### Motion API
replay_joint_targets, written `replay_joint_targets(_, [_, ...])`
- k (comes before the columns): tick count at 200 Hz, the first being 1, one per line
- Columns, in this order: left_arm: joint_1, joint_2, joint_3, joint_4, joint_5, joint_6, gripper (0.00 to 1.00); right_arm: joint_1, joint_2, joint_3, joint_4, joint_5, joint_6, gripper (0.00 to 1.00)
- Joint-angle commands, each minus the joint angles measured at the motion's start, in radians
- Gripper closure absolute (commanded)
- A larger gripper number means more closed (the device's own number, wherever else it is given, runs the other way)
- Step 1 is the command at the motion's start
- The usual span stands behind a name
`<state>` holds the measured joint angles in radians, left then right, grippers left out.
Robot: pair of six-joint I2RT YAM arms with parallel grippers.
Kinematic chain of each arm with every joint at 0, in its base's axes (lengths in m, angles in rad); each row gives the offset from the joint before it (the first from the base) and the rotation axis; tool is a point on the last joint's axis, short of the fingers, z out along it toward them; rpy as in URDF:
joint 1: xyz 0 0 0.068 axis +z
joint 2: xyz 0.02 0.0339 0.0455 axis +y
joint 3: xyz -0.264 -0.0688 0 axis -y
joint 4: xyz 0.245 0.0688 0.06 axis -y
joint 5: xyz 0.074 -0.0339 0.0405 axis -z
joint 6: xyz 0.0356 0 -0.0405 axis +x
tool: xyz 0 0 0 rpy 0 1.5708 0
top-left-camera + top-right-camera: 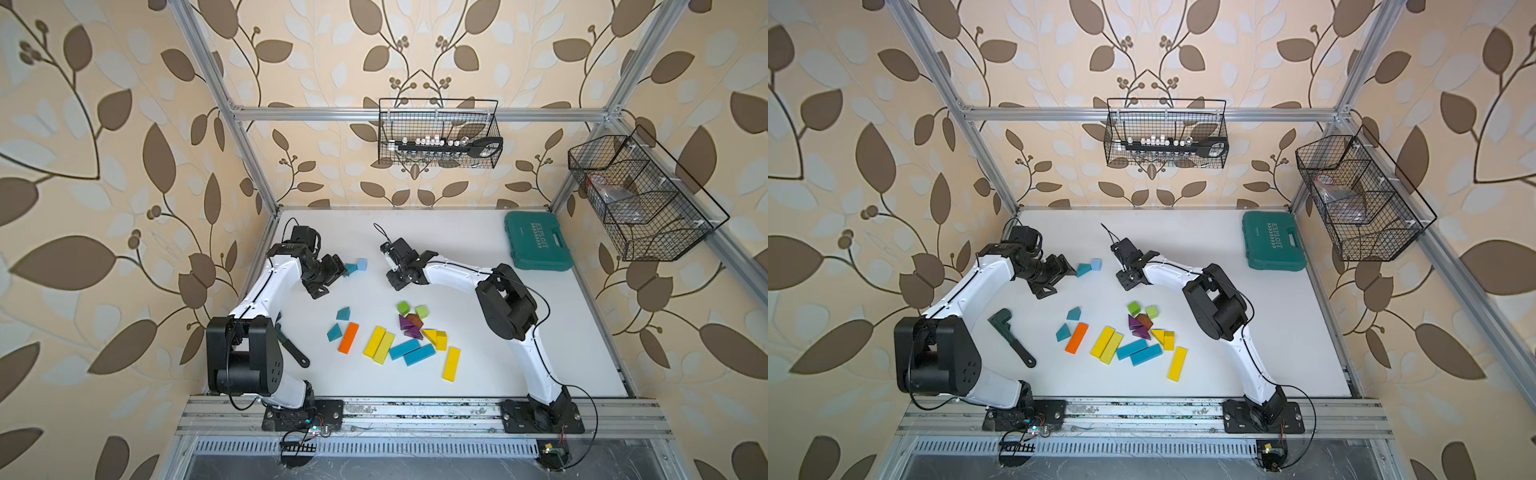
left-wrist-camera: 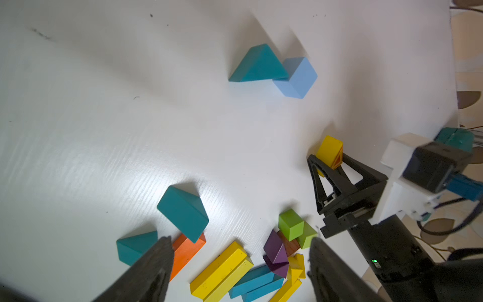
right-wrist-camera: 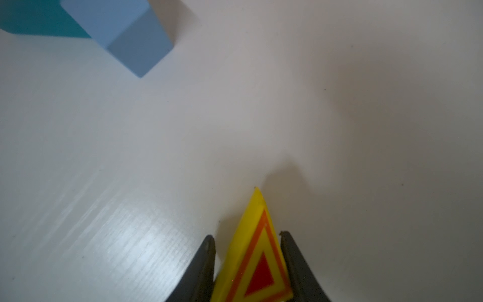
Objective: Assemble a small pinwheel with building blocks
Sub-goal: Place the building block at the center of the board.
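In both top views the left tool [image 1: 332,281] hovers over the white bench [image 1: 490,365], jaws spread. It is just beside a teal wedge [image 1: 351,269] that touches a light-blue cube [image 1: 362,264] at the far left. The right tool [image 1: 395,282] stands near that pair. Its load seems hidden beneath it from above.

Nearer the front lies the loose heap:
- green cubes [image 1: 403,308]
- purple wedges [image 1: 405,322]
- a brown wedge [image 1: 415,319]
- plain yellow wedges [image 1: 437,337]
- blue bars [image 1: 405,349]
- yellow bars [image 1: 375,341]
- an orange bar [image 1: 348,338]
- two spare teal wedges [image 1: 343,313]

A black wrench [image 1: 1011,338] lies by the left arm, and a teal case [image 1: 536,241] sits in the far right corner.

In the left wrist view, the left tool's fingers [image 2: 156,261] stand wide apart with nothing between them. Beyond them the right tool pinches a patterned yellow wedge [image 2: 329,151]. Whether that wedge touches the bench I cannot tell.

In the right wrist view, the jaws are closed on the patterned yellow wedge. Its face bears nested orange and red triangles and its tip points away from the jaws. The light-blue cube and the teal wedge lie ahead, touching each other.
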<state>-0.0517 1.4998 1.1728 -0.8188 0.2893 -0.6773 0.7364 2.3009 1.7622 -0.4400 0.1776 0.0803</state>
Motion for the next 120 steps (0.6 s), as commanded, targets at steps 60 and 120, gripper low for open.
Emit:
replay_joint_targets(60, [-0.051,0.071,0.106,-0.126,-0.106,0.029,0.16,0.016,0.025,0.113,-0.187,0.029,0.03,0.52])
replay_joint_targets(120, [-0.129,0.126,0.222,-0.189,-0.165,0.0,0.15,-0.026,-0.139,0.044,-0.216,-0.117,0.1,0.35])
